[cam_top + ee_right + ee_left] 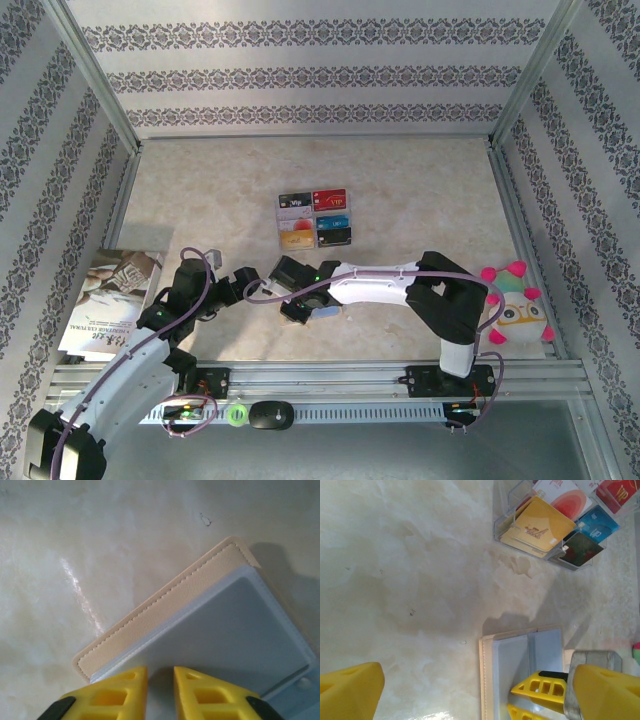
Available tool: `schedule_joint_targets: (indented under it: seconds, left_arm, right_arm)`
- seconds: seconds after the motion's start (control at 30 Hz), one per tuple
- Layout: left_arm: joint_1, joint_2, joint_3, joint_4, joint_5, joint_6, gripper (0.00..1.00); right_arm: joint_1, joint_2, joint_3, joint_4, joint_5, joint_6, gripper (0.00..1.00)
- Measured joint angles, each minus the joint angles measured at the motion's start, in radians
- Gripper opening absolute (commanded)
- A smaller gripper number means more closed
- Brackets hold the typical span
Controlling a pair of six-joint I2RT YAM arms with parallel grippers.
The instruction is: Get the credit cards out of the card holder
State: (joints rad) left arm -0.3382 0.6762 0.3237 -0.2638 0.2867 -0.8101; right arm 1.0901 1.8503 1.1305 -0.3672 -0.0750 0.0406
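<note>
The big table (420,190) is pale and looks like stone. A printed booklet (110,300) lies at its left edge. A soft toy (515,308) with pink bits sits at the right edge. Near the middle stands a clear rack of bright cards (313,218), red, yellow, blue and dark.

The card holder (200,625) lies flat and open on the table. It is in front of the rack and near it, but not touching it. It sits under the tip of the right arm. Its outside is soft tan with a neat line of small stitches along the edge. Its corner is round. Inside there are smooth grey-blue panels, and a fold runs down between two of them.

The right gripper (160,672) is down on a grey-blue panel. Its yellow fingers (107,692) are close together, with just a thin gap. They pinch nothing.

The left gripper (477,677) is just left of the holder. Its fingers are spread wide and grasp nothing.
</note>
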Motion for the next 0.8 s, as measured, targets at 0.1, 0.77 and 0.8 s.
schedule_joint_targets:
  seconds: [0.1,0.77,0.8]
  left_arm:
    - [0.000,0.004,0.000,0.001,0.017,0.001,0.92]
    - [-0.175,0.222,-0.032,0.160,0.037,-0.014,0.59]
    - [-0.195,0.251,-0.026,0.168,0.029,-0.015,0.57]
  right_arm:
    - [-0.002,0.001,0.000,0.004,-0.004,0.007,0.00]
    - [-0.159,-0.175,-0.275,0.341,-0.168,0.272,0.00]
    - [-0.164,-0.184,-0.289,0.361,-0.179,0.287,0.00]
